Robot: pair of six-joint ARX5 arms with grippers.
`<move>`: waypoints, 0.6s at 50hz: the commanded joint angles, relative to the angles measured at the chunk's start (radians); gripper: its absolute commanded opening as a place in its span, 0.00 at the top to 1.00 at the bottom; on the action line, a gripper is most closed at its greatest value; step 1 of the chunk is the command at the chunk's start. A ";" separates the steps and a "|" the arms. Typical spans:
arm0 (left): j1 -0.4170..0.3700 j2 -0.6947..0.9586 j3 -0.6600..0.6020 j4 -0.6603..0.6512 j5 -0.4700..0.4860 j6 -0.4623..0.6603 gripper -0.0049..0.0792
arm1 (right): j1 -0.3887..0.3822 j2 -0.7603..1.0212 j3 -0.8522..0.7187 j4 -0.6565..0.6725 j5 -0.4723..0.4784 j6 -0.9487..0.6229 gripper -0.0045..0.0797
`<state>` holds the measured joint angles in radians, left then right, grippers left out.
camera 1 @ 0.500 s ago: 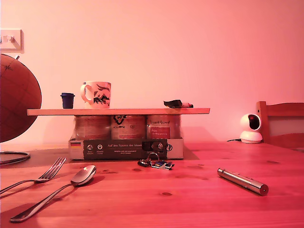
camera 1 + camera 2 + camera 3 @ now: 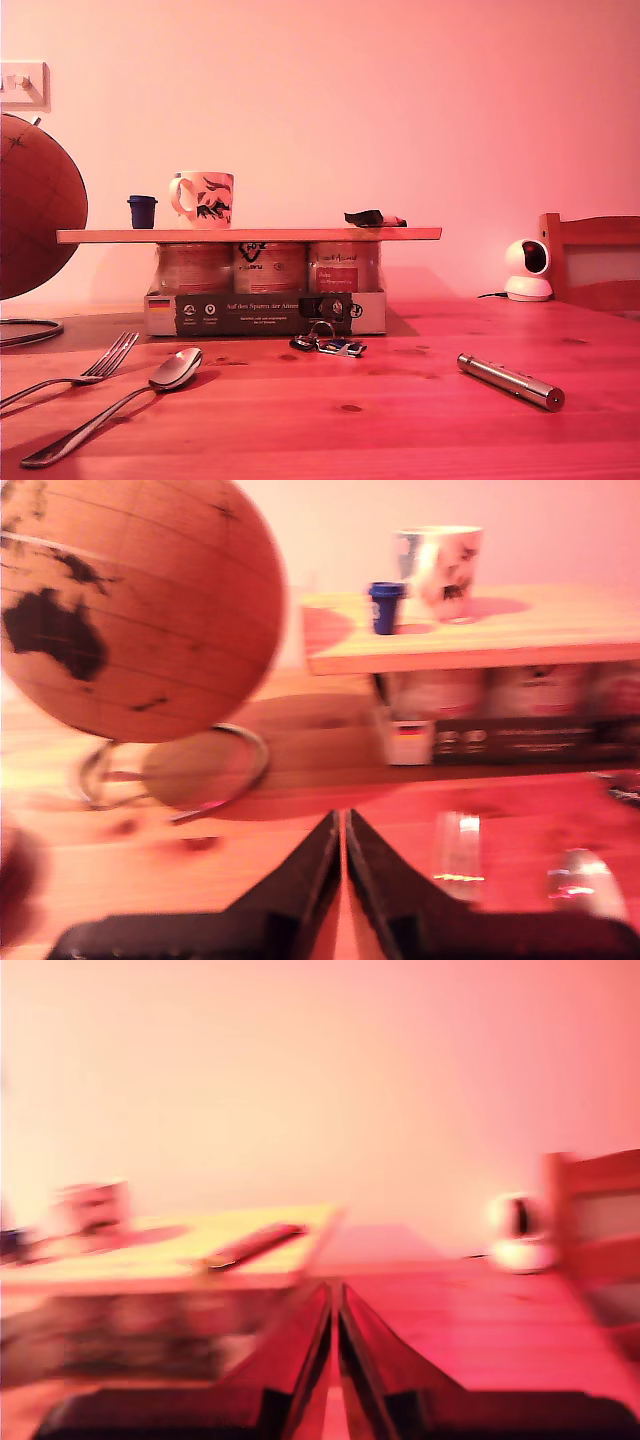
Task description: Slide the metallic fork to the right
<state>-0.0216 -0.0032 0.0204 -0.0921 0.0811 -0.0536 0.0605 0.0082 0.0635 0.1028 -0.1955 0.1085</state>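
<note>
Exterior view, fork (image 2: 75, 377) w/ spoon (image 2: 120, 402), no arms

A strong pink-red cast is washing over all three views, flattening the colours and leaving the scene fairly dim and warm. The exterior view is staying sharp, with the metallic fork (image 2: 75, 374), the spoon (image 2: 120, 402) and the metal cylinder (image 2: 511, 381) catching small bright glints and throwing soft shadows on the table (image 2: 400, 430). Both wrist views are smearing: the first is blurring mildly around the globe (image 2: 130, 610), while the second is blurring heavily throughout, its shelf board (image 2: 170, 1250) glowing pale.
</note>
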 commanded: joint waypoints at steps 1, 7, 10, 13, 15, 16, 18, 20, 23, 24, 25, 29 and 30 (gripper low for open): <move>-0.001 -0.010 0.008 0.016 0.025 -0.154 0.97 | 0.006 -0.006 0.006 0.001 -0.057 0.028 0.96; -0.001 -0.010 0.008 0.041 0.096 -0.208 0.97 | 0.042 -0.006 0.019 -0.064 -0.185 0.060 0.96; -0.001 -0.010 0.008 0.053 0.145 -0.248 0.97 | 0.072 -0.006 0.019 -0.087 -0.240 0.082 0.96; -0.001 -0.010 0.008 0.072 0.183 -0.248 0.97 | 0.109 -0.006 0.020 -0.133 -0.267 0.083 0.96; -0.001 -0.010 0.008 0.084 0.211 -0.248 0.97 | 0.136 -0.006 0.021 -0.151 -0.278 0.082 0.96; -0.001 -0.010 0.008 0.090 0.223 -0.248 0.97 | 0.152 -0.006 0.021 -0.158 -0.279 0.082 0.96; -0.001 -0.010 0.010 0.095 0.234 -0.257 0.97 | 0.183 -0.006 0.022 -0.168 -0.279 0.079 0.96; -0.001 -0.010 0.015 0.092 0.242 -0.273 0.97 | 0.215 -0.006 0.022 -0.174 -0.278 0.077 0.96; -0.001 -0.009 0.022 0.084 0.253 -0.273 0.97 | 0.269 -0.006 0.023 -0.180 -0.272 0.077 0.96; -0.001 -0.009 0.024 0.080 0.253 -0.273 0.97 | 0.287 -0.006 0.023 -0.183 -0.269 0.077 0.96; -0.001 -0.007 0.026 0.074 0.252 -0.273 0.97 | 0.307 -0.006 0.023 -0.186 -0.264 0.077 0.96; -0.001 0.008 0.037 0.050 0.253 -0.273 0.97 | 0.380 -0.006 0.023 -0.208 -0.244 0.074 0.96; -0.001 0.014 0.041 0.039 0.255 -0.273 0.97 | 0.398 -0.006 0.023 -0.222 -0.240 0.074 0.96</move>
<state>-0.0219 -0.0021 0.0429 -0.0460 0.3325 -0.3206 0.4267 0.0082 0.0708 -0.1051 -0.4442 0.1837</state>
